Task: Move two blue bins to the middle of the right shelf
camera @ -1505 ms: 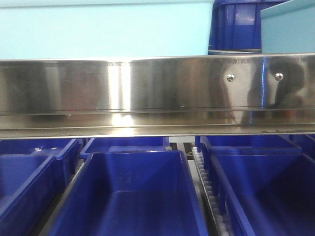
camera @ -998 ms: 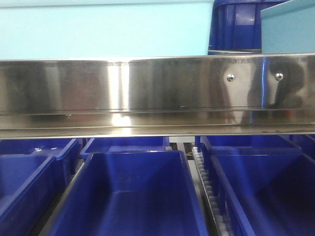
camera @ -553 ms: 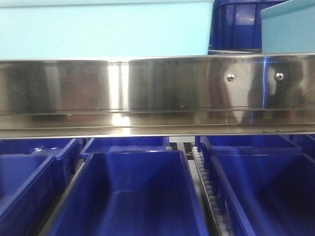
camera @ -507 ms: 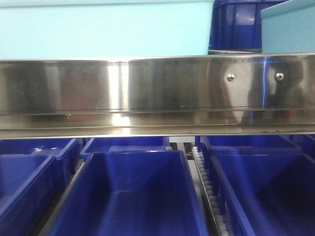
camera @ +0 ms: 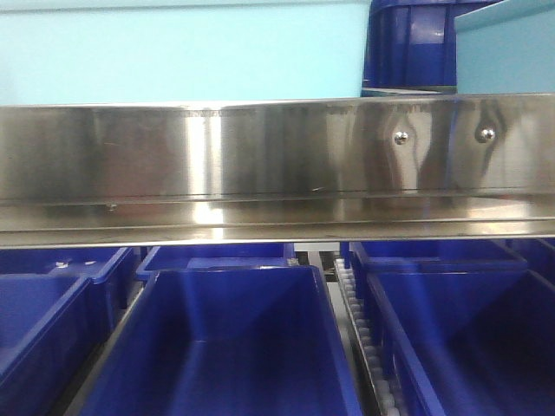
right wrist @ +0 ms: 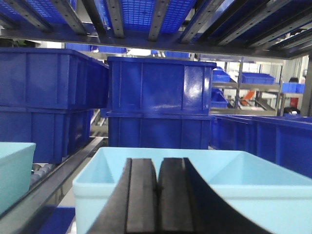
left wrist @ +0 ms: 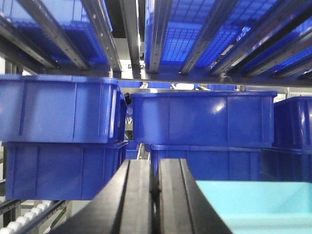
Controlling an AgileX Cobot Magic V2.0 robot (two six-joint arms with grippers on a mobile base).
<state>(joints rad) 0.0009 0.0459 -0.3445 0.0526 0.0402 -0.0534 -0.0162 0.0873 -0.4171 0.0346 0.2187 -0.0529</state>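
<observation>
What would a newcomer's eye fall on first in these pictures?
The shiny steel shelf rail spans the front view, with open blue bins in rows beneath it. In the wrist views, stacked blue bins fill the space ahead, and a pale turquoise bin sits just beyond the right arm's closed black fingers.

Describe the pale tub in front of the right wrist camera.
The pale tub is turquoise, plastic-looking, rectangular and open-topped with a rounded rim. It stands upright and level; what shows of its inside is bare. The shut right end effector hides the middle of its near wall; contact cannot be told. Stacked dark blue bins stand behind it.
</observation>
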